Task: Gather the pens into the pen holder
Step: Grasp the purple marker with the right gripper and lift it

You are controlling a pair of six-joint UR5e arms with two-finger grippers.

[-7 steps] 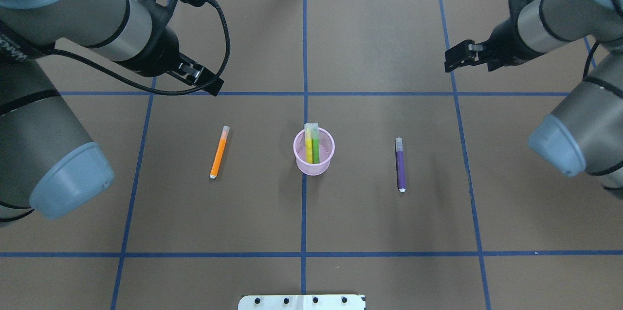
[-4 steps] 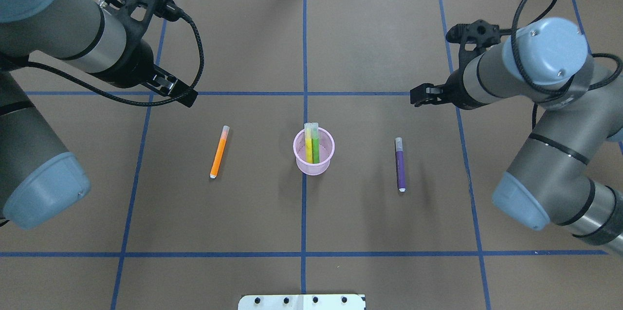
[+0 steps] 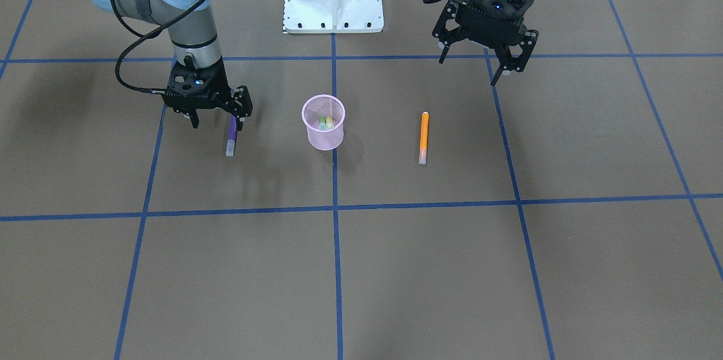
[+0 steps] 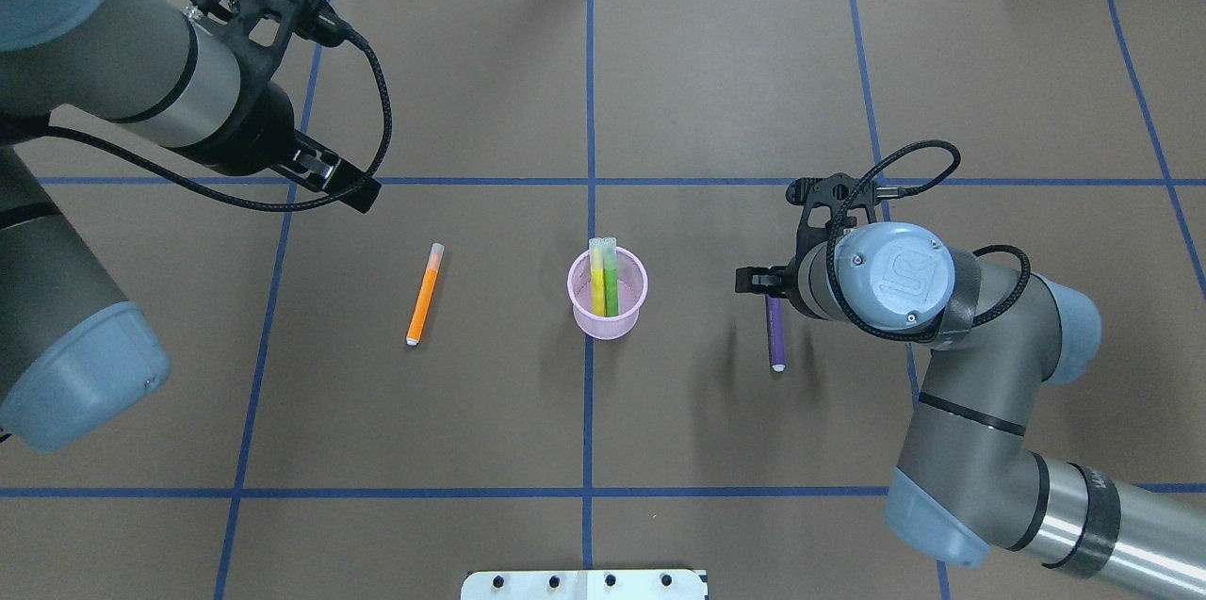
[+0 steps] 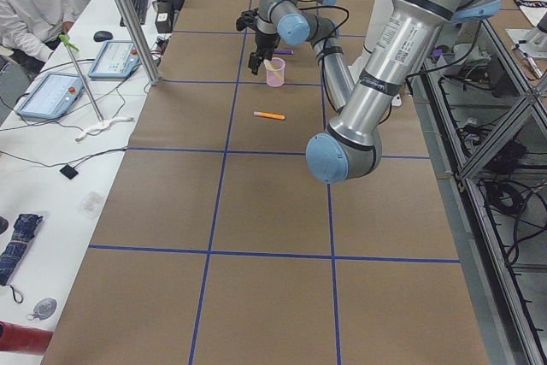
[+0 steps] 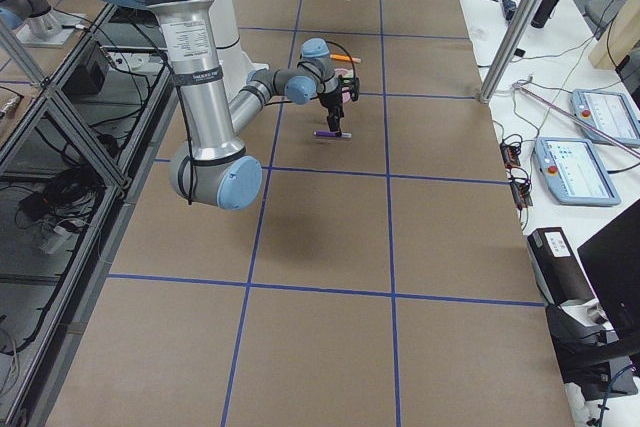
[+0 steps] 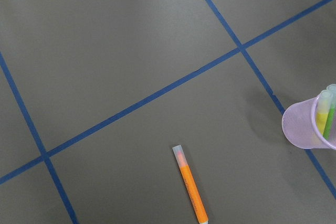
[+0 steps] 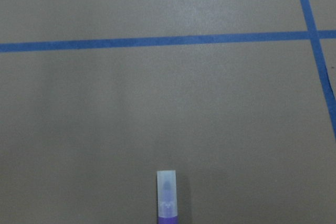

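Left jaws wide, right jaws wide over purple pen [image 4: 776, 338], pink holder [image 4: 608, 327] containing yellow pen [image 4: 597, 284], green pen [image 4: 611, 287]

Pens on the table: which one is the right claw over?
The purple pen, right of the pink cup in the overhead view; the open right claw hangs over it. The orange pen lies alone opposite.

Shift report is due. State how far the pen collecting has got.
Done: the yellow pen and green pen stand in the pen holder. In hand: the right gripper hangs open over the purple pen, which lies on the table, ungripped. Left: that one and the orange pen; the left gripper is open, away from it.
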